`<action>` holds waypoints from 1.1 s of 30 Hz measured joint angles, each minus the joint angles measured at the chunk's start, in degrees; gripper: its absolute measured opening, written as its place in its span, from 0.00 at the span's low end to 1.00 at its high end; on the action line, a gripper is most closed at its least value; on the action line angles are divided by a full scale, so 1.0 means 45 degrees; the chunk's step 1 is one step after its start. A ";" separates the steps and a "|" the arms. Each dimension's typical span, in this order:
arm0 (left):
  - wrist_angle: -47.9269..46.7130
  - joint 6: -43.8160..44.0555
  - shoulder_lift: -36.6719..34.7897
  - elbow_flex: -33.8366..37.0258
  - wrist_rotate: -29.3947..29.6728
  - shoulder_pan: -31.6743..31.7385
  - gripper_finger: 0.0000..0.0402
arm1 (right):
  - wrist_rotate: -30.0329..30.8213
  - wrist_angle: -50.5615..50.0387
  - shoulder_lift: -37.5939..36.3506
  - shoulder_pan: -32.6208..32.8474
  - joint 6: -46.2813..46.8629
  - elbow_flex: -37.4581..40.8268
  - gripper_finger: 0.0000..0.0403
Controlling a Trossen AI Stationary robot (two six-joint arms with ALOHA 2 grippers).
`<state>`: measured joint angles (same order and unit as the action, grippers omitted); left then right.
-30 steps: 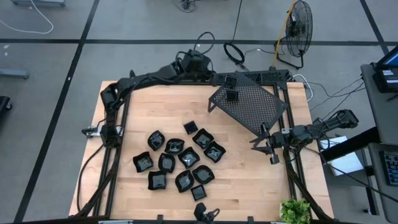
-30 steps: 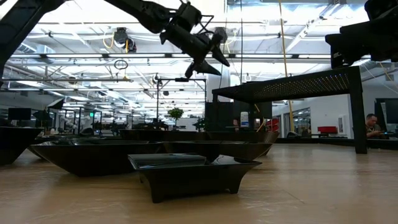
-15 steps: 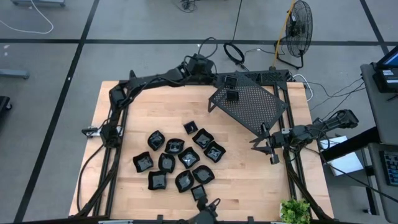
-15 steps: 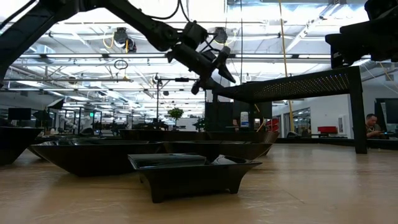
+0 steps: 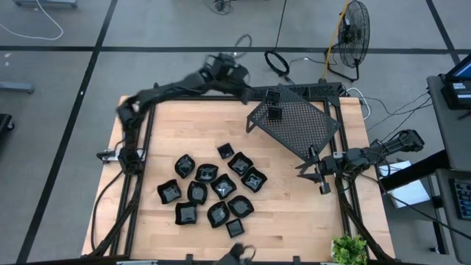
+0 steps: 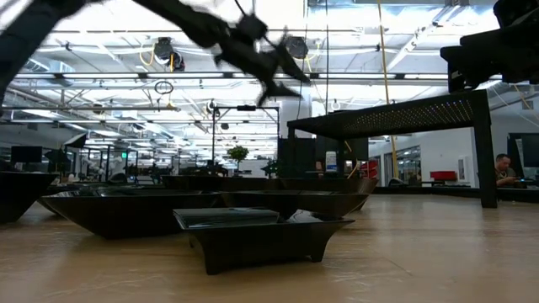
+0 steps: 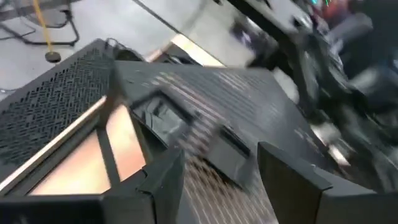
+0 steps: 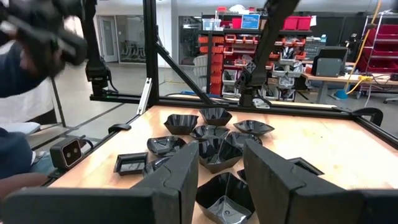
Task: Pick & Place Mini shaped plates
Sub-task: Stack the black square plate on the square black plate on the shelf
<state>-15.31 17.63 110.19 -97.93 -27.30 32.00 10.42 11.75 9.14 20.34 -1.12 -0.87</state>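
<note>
Wooden table (image 5: 294,199) holds a cluster of small black plates (image 5: 213,190) near its front; two more sit on the perforated rack (image 5: 298,126). Left gripper (image 5: 243,90) hovers beside the rack's back corner, fingers apart, empty. Right gripper (image 5: 318,171) waits at the table's right edge, open, empty.

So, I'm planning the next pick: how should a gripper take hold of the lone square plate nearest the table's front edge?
Pinch one raised rim wall of the square plate, coming from straight above. It sits flat and upright, slightly apart from the cluster, so its front rim is free.
</note>
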 joint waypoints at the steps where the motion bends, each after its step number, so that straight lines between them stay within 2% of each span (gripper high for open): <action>1: -0.1247 -0.0573 -0.0630 -0.0014 -0.0035 -0.0071 0.50 | -0.0001 0.0004 -0.0003 0.0004 -0.0001 0.0001 0.28; 4: -0.4436 -0.1907 -0.2698 0.0252 0.1126 -0.0763 0.44 | -0.0001 0.0000 -0.0004 0.0004 0.0000 -0.0004 0.28; 7: -0.5353 -0.2395 -0.5035 0.0995 0.2937 -0.1996 0.38 | -0.0001 0.0005 -0.0004 0.0000 0.0002 -0.0001 0.28; 11: -0.4672 -0.2861 -0.8509 0.3210 0.4997 -0.4188 0.31 | -0.0001 0.0000 -0.0003 0.0000 -0.0001 0.0001 0.28; 14: -0.3241 -0.2546 -1.1106 0.6231 0.6999 -0.5809 0.26 | -0.0001 0.0005 -0.0004 0.0000 -0.0001 0.0001 0.28; 16: -0.2274 -0.2283 -1.2793 0.8519 0.7826 -0.6619 0.24 | -0.0001 0.0005 -0.0001 0.0003 -0.0001 -0.0004 0.28; 20: -0.1144 -0.1956 -1.6082 1.2731 0.8180 -0.7725 0.19 | -0.0001 0.0001 -0.0001 0.0004 0.0000 -0.0002 0.28; 24: -0.0241 -0.1785 -1.9172 1.5647 0.8352 -0.8380 0.14 | -0.0001 0.0000 -0.0004 0.0003 -0.0001 0.0000 0.28; 29: -0.0192 -0.1994 -2.2245 1.7895 0.8917 -0.8502 0.09 | -0.0001 0.0000 0.0001 0.0005 -0.0001 -0.0004 0.28; 33: -0.0201 -0.2001 -2.3469 1.8853 0.9855 -0.8487 0.05 | -0.0001 0.0000 -0.0002 0.0003 -0.0001 -0.0002 0.28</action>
<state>-16.22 8.63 4.58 -13.10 17.05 -6.20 10.41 11.75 9.13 20.35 -1.13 -0.88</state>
